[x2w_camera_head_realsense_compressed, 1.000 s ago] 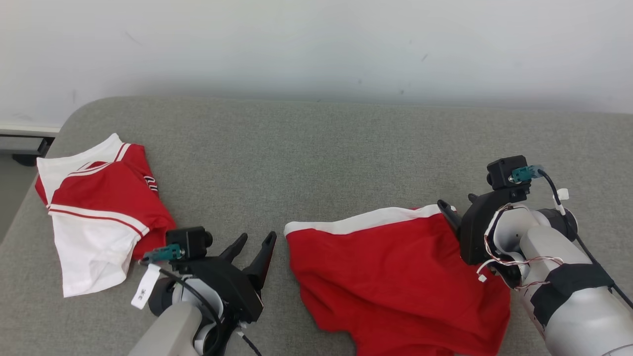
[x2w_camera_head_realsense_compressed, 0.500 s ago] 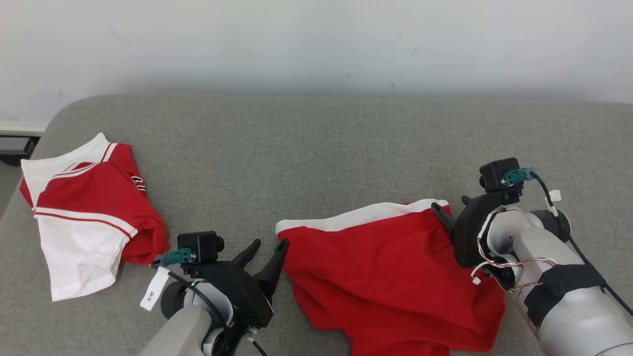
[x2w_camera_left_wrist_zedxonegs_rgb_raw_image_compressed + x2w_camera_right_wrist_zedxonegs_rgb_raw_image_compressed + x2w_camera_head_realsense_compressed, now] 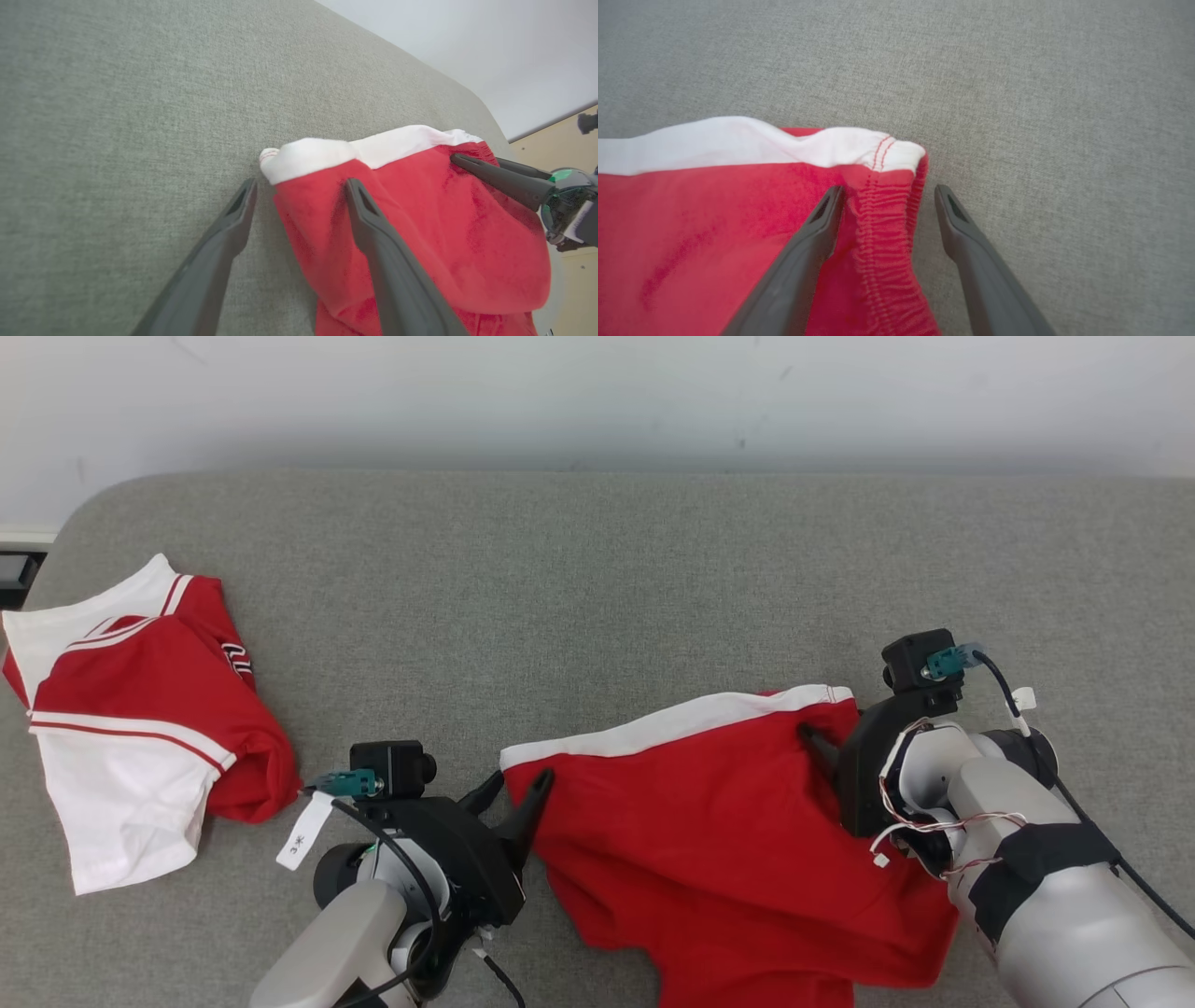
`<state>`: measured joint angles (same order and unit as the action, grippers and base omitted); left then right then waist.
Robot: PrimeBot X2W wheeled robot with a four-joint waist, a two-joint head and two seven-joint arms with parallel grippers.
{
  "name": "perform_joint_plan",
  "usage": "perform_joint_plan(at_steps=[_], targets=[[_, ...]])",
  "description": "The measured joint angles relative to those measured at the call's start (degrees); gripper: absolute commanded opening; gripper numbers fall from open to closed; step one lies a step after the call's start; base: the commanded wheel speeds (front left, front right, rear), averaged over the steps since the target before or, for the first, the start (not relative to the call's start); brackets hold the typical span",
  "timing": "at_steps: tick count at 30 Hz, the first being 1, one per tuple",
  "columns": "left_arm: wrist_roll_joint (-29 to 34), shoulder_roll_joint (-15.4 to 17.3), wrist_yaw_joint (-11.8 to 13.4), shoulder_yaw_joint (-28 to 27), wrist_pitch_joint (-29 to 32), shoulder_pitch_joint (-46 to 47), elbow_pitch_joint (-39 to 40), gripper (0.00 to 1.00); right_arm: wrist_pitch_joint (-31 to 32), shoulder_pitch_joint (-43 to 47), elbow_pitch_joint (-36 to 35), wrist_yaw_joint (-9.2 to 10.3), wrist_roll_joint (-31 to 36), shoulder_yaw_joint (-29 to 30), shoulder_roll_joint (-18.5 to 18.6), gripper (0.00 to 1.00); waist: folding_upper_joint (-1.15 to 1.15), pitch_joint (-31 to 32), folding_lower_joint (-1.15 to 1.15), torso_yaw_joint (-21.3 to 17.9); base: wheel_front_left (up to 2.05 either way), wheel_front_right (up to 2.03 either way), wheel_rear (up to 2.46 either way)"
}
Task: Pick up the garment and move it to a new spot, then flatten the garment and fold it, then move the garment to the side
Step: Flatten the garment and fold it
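Jaws of the left gripper [image 3: 301, 186] stand wide apart and hold nothing. They straddle the left corner of the garment [image 3: 728, 840], one finger over the grey cushion [image 3: 597, 597], the other over red cloth. The garment is red and rumpled, white-banded along its far edge, and lies between both grippers. Jaws of the right gripper [image 3: 888, 191] gape too, empty, astride the gathered right corner.
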<state>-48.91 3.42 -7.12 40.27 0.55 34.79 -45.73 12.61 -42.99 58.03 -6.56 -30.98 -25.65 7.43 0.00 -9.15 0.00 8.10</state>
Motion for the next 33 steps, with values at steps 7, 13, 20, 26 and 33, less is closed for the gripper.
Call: perform_joint_plan(at_steps=[7,13,20,26,33], targets=[[-0.5,-0.3,0.0,1.2,0.3,1.9,-1.7,0.00,-1.8,-2.5,0.7,-0.08,0.3,-0.5,-0.3,0.00,0.00,-1.1,0.00,0.4,0.00,0.00,0.00],[-0.1,-0.1,0.0,1.1,-2.5,4.6,-2.8,0.00,-5.7,-3.9,0.9,-0.34,0.3,0.2,0.0,0.00,0.00,-0.4,0.00,0.9,0.00,0.00,0.00],[2.7,4.4,0.1,-0.8,-7.3,11.8,-3.0,0.00,-9.2,-10.0,0.2,-0.52,0.4,-0.4,-1.6,0.00,0.01,1.0,0.00,0.6,0.00,0.00,0.00],[5.9,7.1,3.4,-2.8,-14.2,17.0,0.3,0.00,-16.4,-15.3,-2.9,-0.85,0.3,0.3,-1.9,0.00,0.00,2.5,0.00,0.0,0.00,0.00,0.00],[8.0,5.3,6.2,0.9,-14.3,0.0,2.5,0.00,-21.8,0.0,-6.6,-0.85,-0.3,-5.9,0.6,0.00,0.00,5.6,0.00,-0.1,0.00,0.00,0.00]])
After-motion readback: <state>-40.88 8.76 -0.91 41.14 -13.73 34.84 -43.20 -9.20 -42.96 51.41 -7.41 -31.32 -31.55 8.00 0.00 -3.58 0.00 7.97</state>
